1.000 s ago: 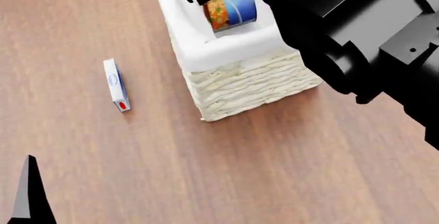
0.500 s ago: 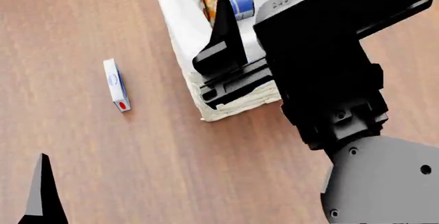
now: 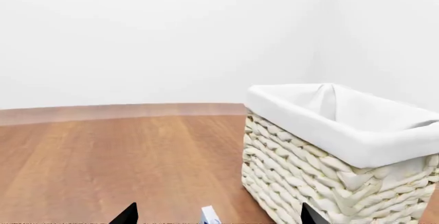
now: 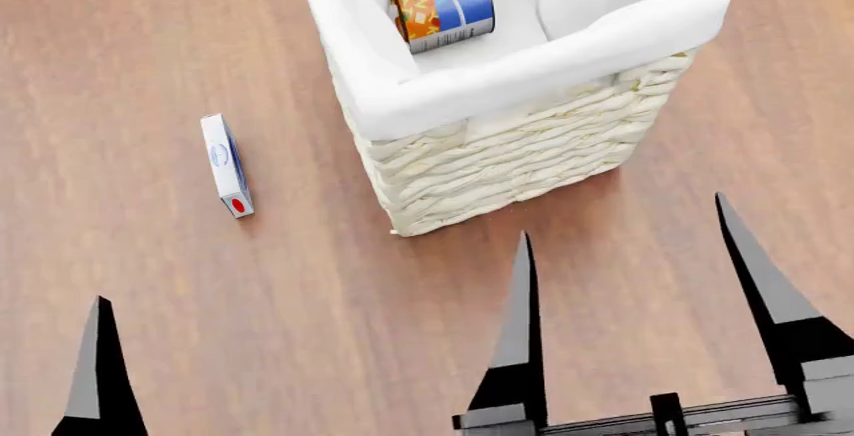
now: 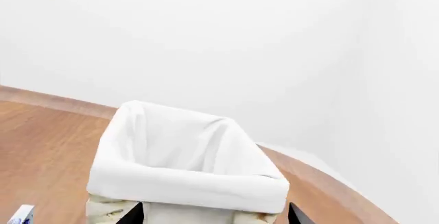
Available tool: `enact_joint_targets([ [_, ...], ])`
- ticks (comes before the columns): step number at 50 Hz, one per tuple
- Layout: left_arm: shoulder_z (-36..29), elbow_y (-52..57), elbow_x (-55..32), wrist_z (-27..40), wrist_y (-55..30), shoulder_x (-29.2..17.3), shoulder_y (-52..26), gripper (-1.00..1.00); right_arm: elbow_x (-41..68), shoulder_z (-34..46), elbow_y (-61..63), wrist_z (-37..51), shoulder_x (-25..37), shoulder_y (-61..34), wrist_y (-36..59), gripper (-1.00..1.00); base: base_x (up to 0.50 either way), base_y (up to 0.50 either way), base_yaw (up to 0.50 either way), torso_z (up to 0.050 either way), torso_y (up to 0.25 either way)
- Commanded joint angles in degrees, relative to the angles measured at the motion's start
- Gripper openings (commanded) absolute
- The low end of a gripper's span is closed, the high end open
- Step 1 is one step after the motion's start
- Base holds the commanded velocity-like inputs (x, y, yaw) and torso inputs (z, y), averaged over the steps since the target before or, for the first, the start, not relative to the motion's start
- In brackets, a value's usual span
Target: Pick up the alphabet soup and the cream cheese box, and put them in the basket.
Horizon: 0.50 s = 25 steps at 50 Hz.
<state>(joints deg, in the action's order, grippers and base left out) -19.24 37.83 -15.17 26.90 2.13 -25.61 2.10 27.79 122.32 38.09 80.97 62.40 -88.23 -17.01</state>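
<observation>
The alphabet soup (image 4: pixel 443 6) lies on its side inside the basket (image 4: pixel 521 156), at its near-left part. The cream cheese box (image 4: pixel 227 166) lies on the wooden surface left of the basket. My right gripper (image 4: pixel 641 306) is open and empty, just in front of the basket's near wall; its wrist view shows the basket (image 5: pixel 185 180) and the box's corner (image 5: pixel 20 215). My left gripper (image 3: pixel 219 218) is open and empty, with the box (image 3: pixel 209 216) ahead between its fingertips. One left finger (image 4: pixel 96 376) shows at the head view's bottom left, nearer than the box.
The wooden surface (image 4: pixel 200 286) spreads all round the basket. A white wall stands behind it in both wrist views. Nothing else stands near the box or the basket.
My right arm has drawn back from over the basket towards me, leaving the soup can inside. My left finger has crept a little further into view.
</observation>
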Motion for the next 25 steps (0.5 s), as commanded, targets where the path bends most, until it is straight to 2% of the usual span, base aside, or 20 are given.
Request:
enact_joint_targets([
  [1, -0.84, -5.53, -3.6, -2.48, -0.5, 1.66, -4.64, 1.0, -6.3, 0.67, -1.88, 4.46, -0.4, 7.23, -4.35, 1.0, 0.0, 0.0, 0.0, 0.0, 0.0],
  [8, -1.81, -20.66, -8.09, -7.13, -2.78, 6.23, -15.96, 1.0, -5.78, -0.08, -2.52, 3.82, -0.13, 7.83, -5.25, 1.0, 0.0, 0.0, 0.0, 0.0, 0.0],
  [10, -3.01, -25.55, -2.94, -7.06, -0.03, 7.25, -18.12, 1.0, -6.4, -0.2, -3.57, 4.29, -0.6, 8.96, -5.99, 1.0, 0.0, 0.0, 0.0, 0.0, 0.0],
  [12, -3.0, -30.88, -5.26, -9.22, 0.13, 8.82, -20.77, 1.0, -5.62, -0.57, -3.4, 3.63, -0.29, 8.65, -6.8, 1.0, 0.0, 0.0, 0.0, 0.0, 0.0],
  [13, -3.52, -32.49, -3.79, -9.11, 0.35, 9.05, -21.61, 1.0, -5.97, -0.65, -4.07, 3.85, -0.51, 9.27, -7.4, 1.0, 0.0, 0.0, 0.0, 0.0, 0.0],
  [14, -3.85, -33.77, -2.47, -9.06, 1.36, 9.31, -22.14, 1.0, -5.44, -0.82, -3.63, 3.43, -0.2, 8.76, -7.13, 1.0, 0.0, 0.0, 0.0, 0.0, 0.0],
  [21, -3.4, -38.8, -9.25, -13.81, -1.93, 10.7, -27.47, 1.0, -4.75, -1.43, -4.51, 2.52, -0.35, 9.56, -8.98, 1.0, 0.0, 0.0, 0.0, 0.0, 0.0],
  [25, -2.87, -42.51, -9.7, -14.62, -1.6, 11.54, -30.27, 1.0, -4.32, -1.73, -4.17, 2.32, -0.34, 9.57, -8.6, 1.0, 0.0, 0.0, 0.0, 0.0, 0.0],
])
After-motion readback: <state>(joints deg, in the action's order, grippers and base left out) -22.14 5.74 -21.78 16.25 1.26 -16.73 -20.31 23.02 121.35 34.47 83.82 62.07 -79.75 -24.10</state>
